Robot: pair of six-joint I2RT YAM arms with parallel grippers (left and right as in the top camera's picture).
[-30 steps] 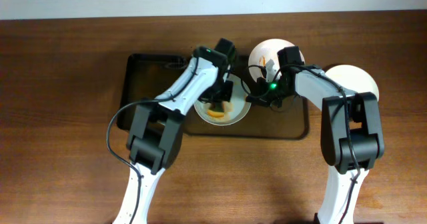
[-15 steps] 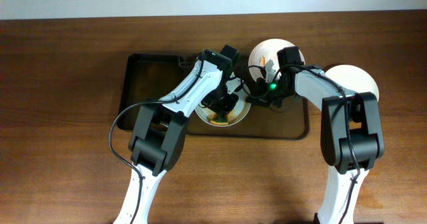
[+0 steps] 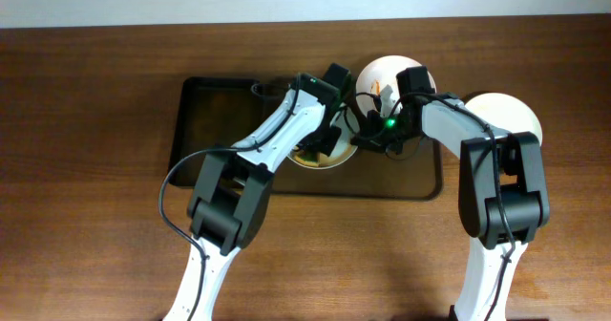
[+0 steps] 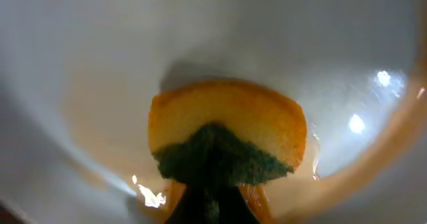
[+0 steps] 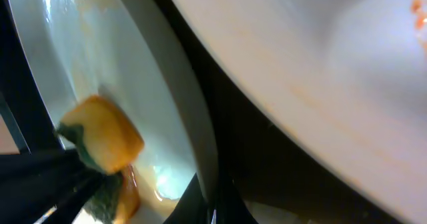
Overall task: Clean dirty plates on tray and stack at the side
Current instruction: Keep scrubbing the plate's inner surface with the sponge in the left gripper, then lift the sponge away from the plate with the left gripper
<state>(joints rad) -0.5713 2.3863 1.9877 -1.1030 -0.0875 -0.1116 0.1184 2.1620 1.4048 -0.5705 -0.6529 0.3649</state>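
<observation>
My left gripper (image 3: 322, 145) is shut on an orange sponge with a green scouring side (image 4: 227, 127) and presses it into the hollow of a plate (image 3: 325, 162) in the middle of the tray (image 3: 205, 120). That plate (image 4: 200, 37) has orange smears near its rim. My right gripper (image 3: 360, 136) is shut on this plate's right rim (image 5: 193, 131). The sponge also shows in the right wrist view (image 5: 100, 144). A second plate (image 3: 380, 74) with orange streaks lies at the tray's back edge and also shows in the right wrist view (image 5: 320, 71). A third, plain white plate (image 3: 511, 118) lies on the table to the right of the tray.
The tray's left half (image 3: 215, 139) is bare. Both arms cross over the tray's middle and stand close together. Wooden table (image 3: 86, 187) lies all around the tray.
My left gripper has turned a little, with the sponge still in the plate's front part. My right gripper has kept its hold on the rim.
</observation>
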